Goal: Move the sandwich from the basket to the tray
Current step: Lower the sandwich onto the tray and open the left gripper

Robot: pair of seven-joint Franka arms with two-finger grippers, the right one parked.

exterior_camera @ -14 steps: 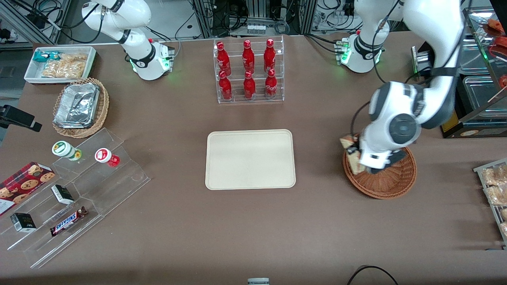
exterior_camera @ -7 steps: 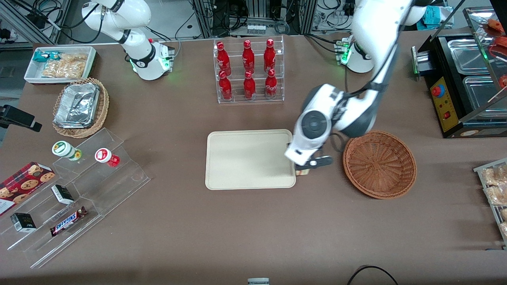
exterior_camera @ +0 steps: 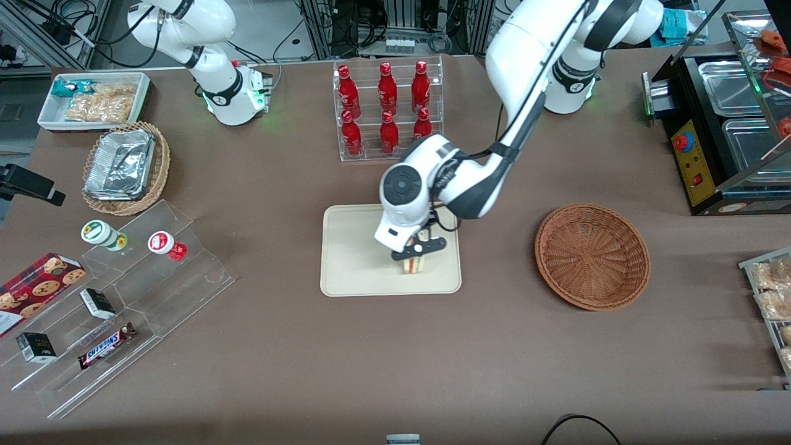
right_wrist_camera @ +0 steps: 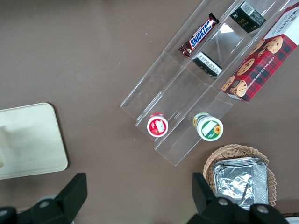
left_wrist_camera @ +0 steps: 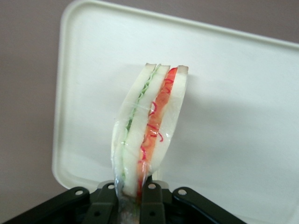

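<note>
Sandwich held above the tray, soon to be set down

Front view: the gripper (exterior_camera: 419,252) hangs over the cream tray (exterior_camera: 352,259), toward its 4 o'clock part, with the sandwich (exterior_camera: 414,264) pinched beneath it; the reddish wicker basket (exterior_camera: 592,256) sits empty at the tray's 3 o'clock, well apart. Whether the wedge already touches the tray cannot be told. Left wrist view: the fingers (left_wrist_camera: 152,196) are closed narrowly on one end of the wrapped sandwich (left_wrist_camera: 149,126), its red and green layers showing edge-on against the tray (left_wrist_camera: 243,93). Right wrist view: one end of the tray (right_wrist_camera: 32,140) shows. The carry is still under way; the next move likely calls for lowering gently, then spreading the fingers so the wedge rests inside the rim.
</note>
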